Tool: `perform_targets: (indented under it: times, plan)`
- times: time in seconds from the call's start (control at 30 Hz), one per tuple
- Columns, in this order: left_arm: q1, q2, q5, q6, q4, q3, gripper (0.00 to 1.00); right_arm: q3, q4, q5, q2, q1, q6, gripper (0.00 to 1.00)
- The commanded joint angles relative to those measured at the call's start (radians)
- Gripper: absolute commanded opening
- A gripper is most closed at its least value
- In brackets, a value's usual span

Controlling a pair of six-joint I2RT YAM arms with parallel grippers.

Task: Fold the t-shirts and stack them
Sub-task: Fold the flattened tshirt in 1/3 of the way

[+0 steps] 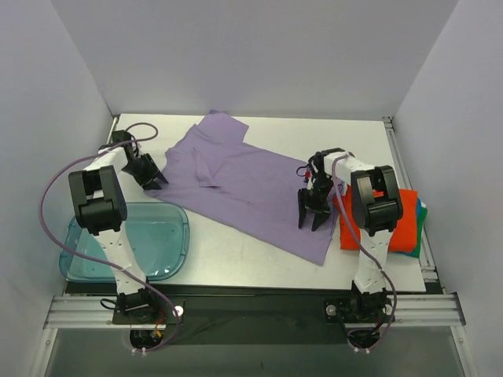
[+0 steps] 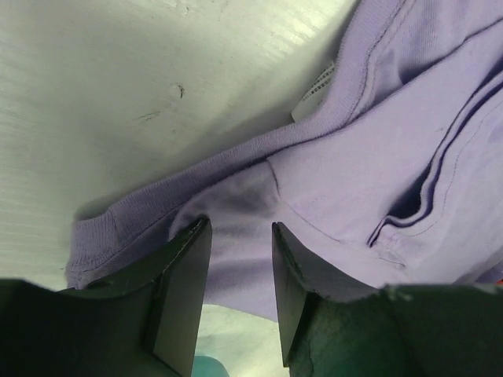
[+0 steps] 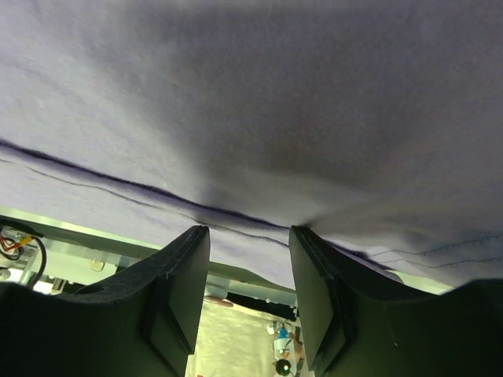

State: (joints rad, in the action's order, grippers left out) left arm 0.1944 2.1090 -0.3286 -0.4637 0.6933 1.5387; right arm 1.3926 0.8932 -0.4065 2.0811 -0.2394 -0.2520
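**Both pairs of fingers stood parted at the lavender t-shirt**

The left gripper (image 1: 156, 184) reached forward and low. Its fingers (image 2: 185, 275) were parted at a ribbed left edge of the lavender t-shirt (image 1: 251, 188), which lay spread across the worktop (image 1: 236, 255). The right gripper (image 1: 310, 225) pointed down at the shirt's right hem, fingers (image 3: 177, 283) also parted, pinching nothing. Its arm hid part of the folded orange-red t-shirt (image 1: 405, 228) at the right edge. The green-teal t-shirt (image 1: 423, 220) beneath showed only as a strip.

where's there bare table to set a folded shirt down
Bare table along the near edge, between the blue tray and the lavender shirt; also the far right corner. Crowded: the centre under that shirt, the right edge with the orange-red shirt.
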Motion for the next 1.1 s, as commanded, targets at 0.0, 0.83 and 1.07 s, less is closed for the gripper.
perform_targets:
  times: [0.0,0.83,1.07]
  plan:
    - [0.023,0.02,0.091,0.042,0.028,-0.005,0.48,-0.017,0.05,0.023,0.011,-0.02,0.022,0.45]
    - [0.154,0.088,0.313,0.175,0.101,0.176,0.47,0.012,0.13,-0.043,0.034,-0.184,0.134,0.46]
    - [-0.007,0.06,0.258,0.185,0.13,0.311,0.49,0.107,0.154,0.008,-0.047,-0.172,0.108,0.46]
